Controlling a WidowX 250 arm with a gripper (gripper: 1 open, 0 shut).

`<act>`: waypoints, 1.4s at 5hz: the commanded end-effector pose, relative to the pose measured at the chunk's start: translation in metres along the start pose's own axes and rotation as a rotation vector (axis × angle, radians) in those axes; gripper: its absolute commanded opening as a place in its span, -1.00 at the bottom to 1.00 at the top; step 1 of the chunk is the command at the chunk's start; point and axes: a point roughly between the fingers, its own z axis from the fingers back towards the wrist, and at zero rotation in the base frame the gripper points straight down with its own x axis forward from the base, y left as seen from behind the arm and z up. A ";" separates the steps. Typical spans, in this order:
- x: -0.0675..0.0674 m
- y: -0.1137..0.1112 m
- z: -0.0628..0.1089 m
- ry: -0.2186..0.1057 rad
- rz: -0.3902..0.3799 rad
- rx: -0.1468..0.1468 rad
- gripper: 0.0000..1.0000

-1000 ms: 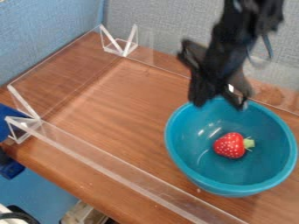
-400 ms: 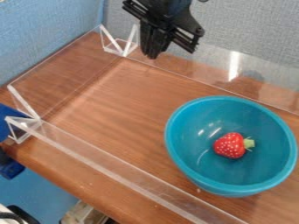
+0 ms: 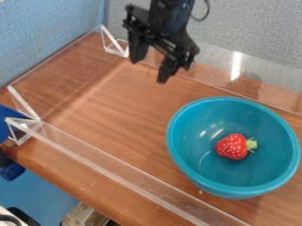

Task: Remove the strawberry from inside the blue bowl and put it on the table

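The small red strawberry (image 3: 234,146) with its green cap lies inside the teal-blue bowl (image 3: 189,163), near the bowl's middle. The bowl stands at the right front of the reddish-brown wooden table (image 3: 112,106). My black gripper (image 3: 154,64) hangs over the back of the table, up and to the left of the bowl and well apart from it. Its fingers point down and stand spread, with nothing between them.
Clear acrylic strips edge the table: a long one along the front left (image 3: 94,163) and one along the back (image 3: 242,64). Triangular acrylic brackets stand at the left corner (image 3: 24,124) and back corner (image 3: 115,40). A grey wall rises behind.
The gripper has travelled from over the bowl's back-left rim to the back of the table, leftward in the picture. Its fingers, shut before, now stand apart. The strawberry and bowl have not moved.
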 end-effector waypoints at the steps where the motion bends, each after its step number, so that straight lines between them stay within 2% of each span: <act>1: 0.003 -0.016 0.009 -0.042 -0.015 -0.021 1.00; 3: 0.015 -0.086 0.018 -0.086 -0.139 -0.085 1.00; 4: 0.020 -0.121 0.014 -0.094 -0.201 -0.097 1.00; 5: 0.023 -0.147 0.002 -0.079 -0.243 -0.112 1.00; 6: 0.022 -0.152 -0.015 -0.048 -0.239 -0.124 1.00; 7: 0.023 -0.154 -0.031 -0.015 -0.237 -0.123 1.00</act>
